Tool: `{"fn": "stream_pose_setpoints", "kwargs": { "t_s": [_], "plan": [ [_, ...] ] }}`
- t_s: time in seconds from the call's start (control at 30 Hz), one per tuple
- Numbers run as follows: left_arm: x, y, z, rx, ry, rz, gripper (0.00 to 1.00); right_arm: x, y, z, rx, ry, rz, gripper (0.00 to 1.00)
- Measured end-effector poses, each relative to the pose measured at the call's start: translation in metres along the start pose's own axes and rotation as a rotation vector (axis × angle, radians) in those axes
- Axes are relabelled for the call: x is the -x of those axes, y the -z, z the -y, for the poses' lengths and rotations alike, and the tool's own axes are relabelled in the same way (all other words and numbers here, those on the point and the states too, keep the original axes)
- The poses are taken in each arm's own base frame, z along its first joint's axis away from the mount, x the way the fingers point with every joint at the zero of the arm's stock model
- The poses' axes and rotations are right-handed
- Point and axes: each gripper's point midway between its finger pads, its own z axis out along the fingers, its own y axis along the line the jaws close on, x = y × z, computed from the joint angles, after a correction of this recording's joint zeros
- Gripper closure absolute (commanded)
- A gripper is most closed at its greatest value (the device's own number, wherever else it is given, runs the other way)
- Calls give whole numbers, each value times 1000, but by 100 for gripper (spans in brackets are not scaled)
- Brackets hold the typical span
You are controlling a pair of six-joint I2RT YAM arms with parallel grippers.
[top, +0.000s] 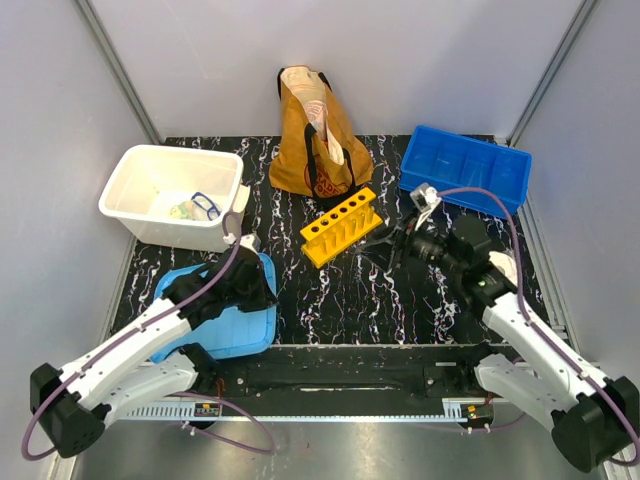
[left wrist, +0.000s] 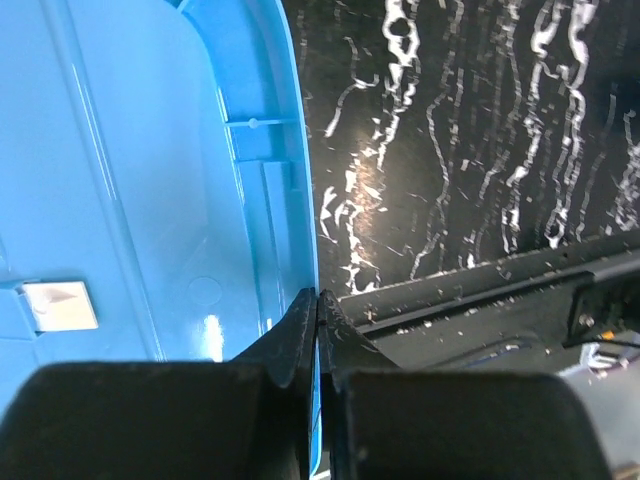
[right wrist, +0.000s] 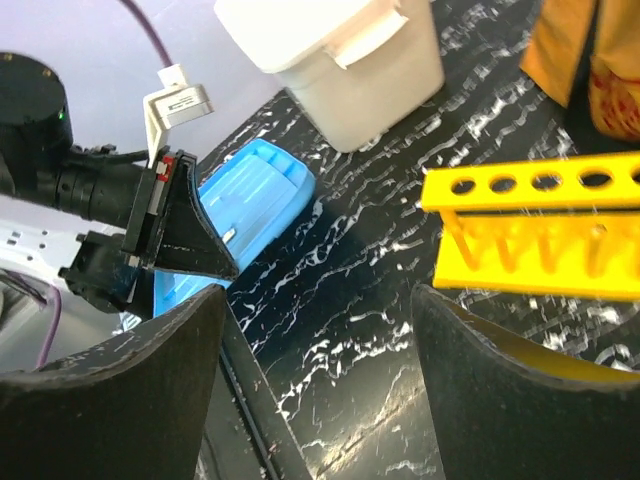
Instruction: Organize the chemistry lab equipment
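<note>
Clamped shut, the left gripper (left wrist: pixel 316 300) pinches the thin rim of a light-blue lid (left wrist: pixel 150 180) — its two dark fingers meet on the plastic edge. From above, that lid lies at the near left of the black marbled table (top: pixel 380 300), just in front of a white bin (top: pixel 165 228), with the left arm reaching across it. Inside the bin sit a small blue loop (top: pixel 206 205) and a pale greenish bit (top: pixel 182 210) beside it; both are too small to name.

The right gripper (right wrist: pixel 318 300) stands released, its broad black fingers spread wide with bare table between them and nothing in their grasp. It points toward the yellow test-tube rack (top: pixel 341 227), which stands on the table near the middle, set on a diagonal, its row of round holes facing up. In the right wrist view the rack sits just past the right-hand finger, whose tip overlaps the rack's lower yellow plate; whether they touch I cannot tell. The same view shows the left gripper across the table, closed on the lid's edge.

Behind the rack, a mustard-brown tote bag (top: pixel 315 140) stands upright at the back of the table, near the rack's far end but apart from it. To the right of the bag rests a blue tray (top: pixel 468 200) divided into compartments — well apart from the rack.
</note>
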Motion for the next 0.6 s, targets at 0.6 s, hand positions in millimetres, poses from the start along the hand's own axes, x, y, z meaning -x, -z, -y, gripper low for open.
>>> {"fn": "stream_pose_setpoints", "kwargs": {
  "t_s": [0.6],
  "plan": [
    [-23, 44, 42, -340, -99, -74, 100, -128, -77, -65, 486, 1029, -184, 6]
  ]
}}
